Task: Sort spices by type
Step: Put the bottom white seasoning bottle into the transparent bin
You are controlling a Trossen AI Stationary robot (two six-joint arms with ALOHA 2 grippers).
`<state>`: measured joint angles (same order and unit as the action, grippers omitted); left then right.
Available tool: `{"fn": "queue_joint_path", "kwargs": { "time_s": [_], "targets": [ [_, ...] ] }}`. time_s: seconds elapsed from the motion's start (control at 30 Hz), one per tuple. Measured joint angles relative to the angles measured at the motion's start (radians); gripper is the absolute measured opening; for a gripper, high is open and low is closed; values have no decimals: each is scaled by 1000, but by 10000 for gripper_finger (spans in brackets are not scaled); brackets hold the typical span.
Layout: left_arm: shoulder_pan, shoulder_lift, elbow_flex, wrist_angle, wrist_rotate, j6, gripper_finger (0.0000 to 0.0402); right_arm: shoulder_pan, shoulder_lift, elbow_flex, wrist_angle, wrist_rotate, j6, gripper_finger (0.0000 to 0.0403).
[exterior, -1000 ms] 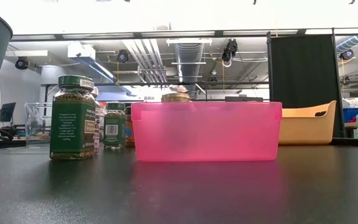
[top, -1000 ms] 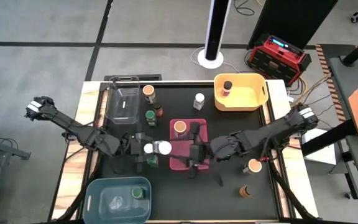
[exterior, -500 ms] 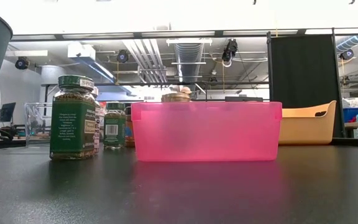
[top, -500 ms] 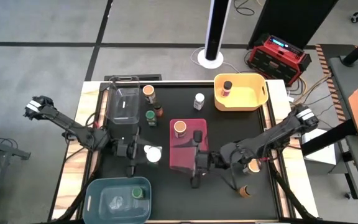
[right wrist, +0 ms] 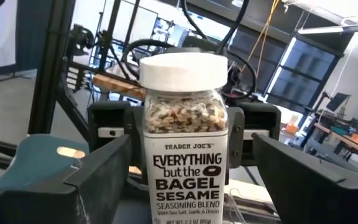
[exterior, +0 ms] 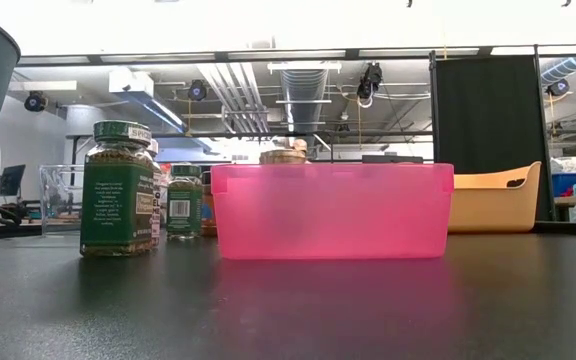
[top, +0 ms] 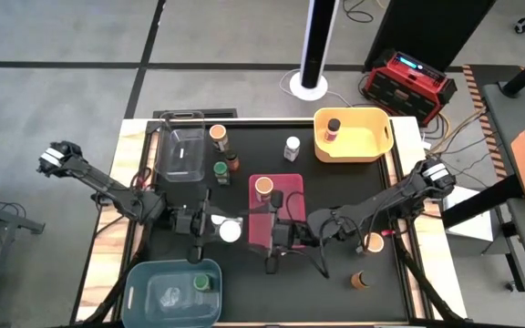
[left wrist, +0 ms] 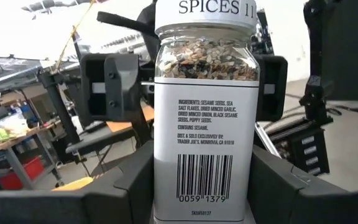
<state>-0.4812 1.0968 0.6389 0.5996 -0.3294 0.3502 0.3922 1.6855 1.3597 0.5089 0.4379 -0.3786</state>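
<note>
A white-lidded jar of seed blend is lifted between the two grippers, upright in both wrist views; in the high view it shows left of the pink bin. My left gripper is shut on it. My right gripper is open and faces it from over the pink bin; its fingers stand on either side of the jar with a gap. Neither gripper shows in the low view. My left gripper pinches the jar's lower body between its two fingers, coming level from the table's left side. The jar stands upright in the hold, lid up, lifted clear of the table.
An orange-lidded jar sits in the pink bin and a dark-lidded one in the yellow bin. The blue bin holds a green-lidded jar. The clear bin is far left. Loose jars.
My left gripper has carried the jar a little toward the table's near edge. My right gripper has moved toward the near edge over the pink bin, then leftward toward the jar.
</note>
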Motion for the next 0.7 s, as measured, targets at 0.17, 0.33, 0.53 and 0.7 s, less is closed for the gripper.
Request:
{"fn": "queue_joint_path", "kwargs": {
  "time_s": [0.17,0.33,0.53,0.7],
  "targets": [
    [0,30,2,39,0,8,178,-7,8,1,-4,-67,-18,306],
    [0,67,10,54,0,8,178,-13,15,6,-2,-80,-26,280],
    [0,113,46,61,-2,9,179,-20,19,7,-7,-85,-31,237],
    [0,129,67,55,-30,14,201,-19,19,7,-6,-87,-42,190]
  ]
}}
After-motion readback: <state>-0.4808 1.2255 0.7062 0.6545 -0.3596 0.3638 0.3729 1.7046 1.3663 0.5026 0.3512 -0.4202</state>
